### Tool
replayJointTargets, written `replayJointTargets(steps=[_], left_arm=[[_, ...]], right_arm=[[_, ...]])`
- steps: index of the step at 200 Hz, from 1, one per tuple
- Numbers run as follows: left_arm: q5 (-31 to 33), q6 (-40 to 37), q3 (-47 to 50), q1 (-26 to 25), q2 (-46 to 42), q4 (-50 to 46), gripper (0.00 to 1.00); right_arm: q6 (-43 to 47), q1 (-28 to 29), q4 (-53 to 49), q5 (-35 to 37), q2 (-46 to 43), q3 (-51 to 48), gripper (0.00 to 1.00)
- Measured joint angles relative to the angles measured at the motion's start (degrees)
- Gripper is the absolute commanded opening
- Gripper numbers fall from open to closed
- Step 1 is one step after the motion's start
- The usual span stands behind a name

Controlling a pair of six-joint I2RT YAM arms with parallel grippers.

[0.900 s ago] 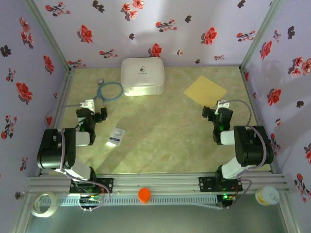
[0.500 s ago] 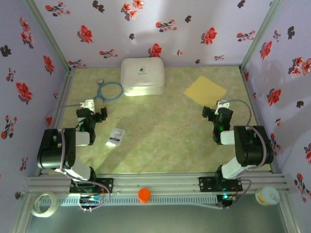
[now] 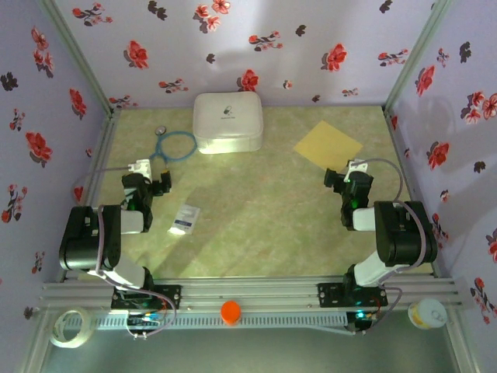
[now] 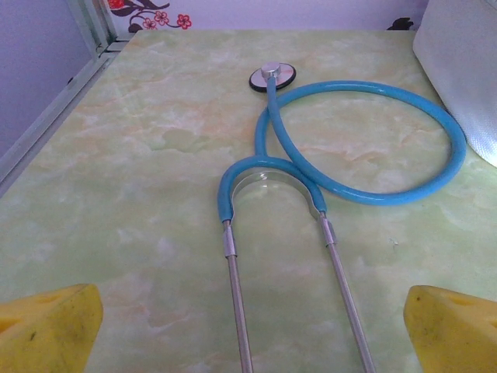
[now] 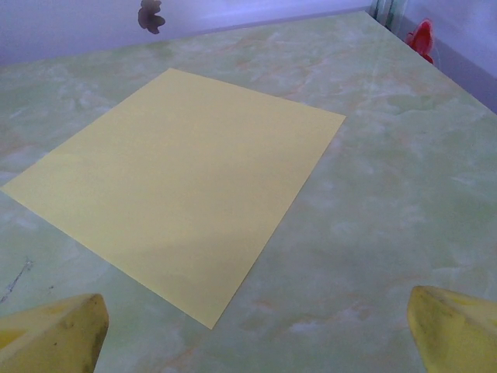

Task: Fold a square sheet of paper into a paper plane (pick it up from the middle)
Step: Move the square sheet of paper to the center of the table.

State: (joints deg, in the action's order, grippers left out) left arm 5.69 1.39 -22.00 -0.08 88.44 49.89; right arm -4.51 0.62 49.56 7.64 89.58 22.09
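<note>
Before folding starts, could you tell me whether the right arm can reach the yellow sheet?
Probably yes: the open right gripper sits just short of the flat yellow square sheet, with nothing but table between them.

Robot test booth, floral walls (image 3: 311, 23), aluminium rail (image 3: 256, 293)

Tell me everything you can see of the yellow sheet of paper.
The sheet of paper is a plain yellow square, thin and matte, unfolded and uncreased. It lies flat on the green marbled table, far right, one corner pointing toward the open right gripper, which is clear of it. Only the table touches it.
</note>
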Motion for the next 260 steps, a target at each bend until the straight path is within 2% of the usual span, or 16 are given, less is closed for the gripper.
replayJointTargets(steps=[42,66,79,95,130,148,171,220,260], left_arm=[[1.1,-0.8,2.8,-1.8,-1.4,2.5,1.00],[2.8,-0.6,2.5,-2.2,-9.4,-4.5,1.00],[4.5,0.6,0.2,-2.2,-15.5,-11.2,1.00],[7.4,3.4,-6.7,-2.2,-21.2,-22.5,1.00],[10.2,13.9,-24.3,-2.2,-23.3,-42.9,1.00],[8.4,19.2,-27.9,-2.2,-22.9,-50.3,1.00],[4.5,23.1,-27.0,-2.2,-22.9,-55.6,1.00],[-1.1,32.3,-12.8,-1.8,-31.9,-53.8,1.00],[-3.2,36.2,-11.7,-1.7,-32.5,-53.6,1.00]], right_arm=[[0.7,1.5,1.9,0.5,-0.5,-1.6,0.99],[1.4,2.0,-0.1,0.4,-4.0,-2.6,0.97],[1.2,2.1,-7.7,0.3,-8.5,-0.5,0.98],[-0.6,2.1,-19.8,0.3,-12.9,6.8,0.99],[-10.1,2.2,-38.6,-1.7,-15.1,23.8,0.99],[-15.1,2.1,-43.5,-5.9,-13.0,28.3,0.99],[-20.6,1.8,-49.2,-11.3,-7.0,32.0,0.99],[-27.0,1.1,-57.7,-17.9,7.2,41.4,0.99],[-29.6,0.4,-61.7,-20.5,14.5,49.7,0.99]])
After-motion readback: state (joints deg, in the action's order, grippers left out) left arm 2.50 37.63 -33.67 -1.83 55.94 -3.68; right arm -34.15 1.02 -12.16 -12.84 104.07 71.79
